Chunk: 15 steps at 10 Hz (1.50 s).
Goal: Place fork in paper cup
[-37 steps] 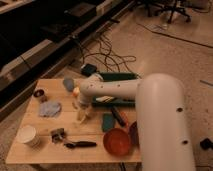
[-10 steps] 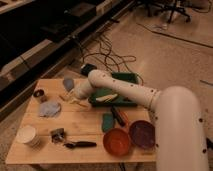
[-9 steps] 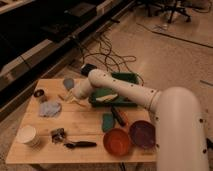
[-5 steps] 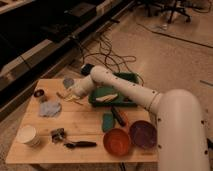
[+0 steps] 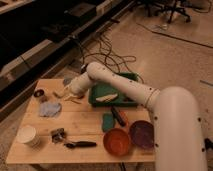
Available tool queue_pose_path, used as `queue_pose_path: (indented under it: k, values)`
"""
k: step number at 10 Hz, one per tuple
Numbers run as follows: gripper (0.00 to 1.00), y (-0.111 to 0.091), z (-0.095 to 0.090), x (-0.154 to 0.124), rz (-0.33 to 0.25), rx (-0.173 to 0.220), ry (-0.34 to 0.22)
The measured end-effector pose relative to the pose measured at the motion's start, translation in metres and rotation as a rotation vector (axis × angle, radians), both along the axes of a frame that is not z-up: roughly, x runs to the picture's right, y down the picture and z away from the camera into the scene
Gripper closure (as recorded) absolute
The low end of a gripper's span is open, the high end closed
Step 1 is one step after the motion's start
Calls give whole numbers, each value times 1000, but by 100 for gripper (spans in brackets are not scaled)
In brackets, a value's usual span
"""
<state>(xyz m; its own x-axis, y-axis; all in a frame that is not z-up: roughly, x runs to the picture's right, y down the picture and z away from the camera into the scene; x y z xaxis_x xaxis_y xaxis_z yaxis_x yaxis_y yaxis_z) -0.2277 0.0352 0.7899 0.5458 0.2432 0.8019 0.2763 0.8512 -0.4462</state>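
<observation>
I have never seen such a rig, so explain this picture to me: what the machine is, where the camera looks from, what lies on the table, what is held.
The big white shape is a robot arm, reaching from lower right over a wooden table. The one camera looks down on it from the robot's side; its mounting is unknown. At the arm's end sits the tool, two fingers shut, above the table's far left part. A pale slender piece shows at its tip, perhaps the fork; I cannot be sure. The paper cup stands at the near left corner. Also there: a green tray, a blue-grey cloth, a red bowl and a dark plate.
</observation>
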Motion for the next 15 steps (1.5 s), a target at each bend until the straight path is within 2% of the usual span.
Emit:
queue_pose_path:
  k: [7, 8, 12, 15]
  values:
    - [100, -32, -31, -31, -2, 28, -74]
    - [100, -38, -36, -42, -8, 29, -92]
    - [100, -42, -51, -62, -17, 21, -159]
    - [100, -31, -70, -81, -40, 11, -219]
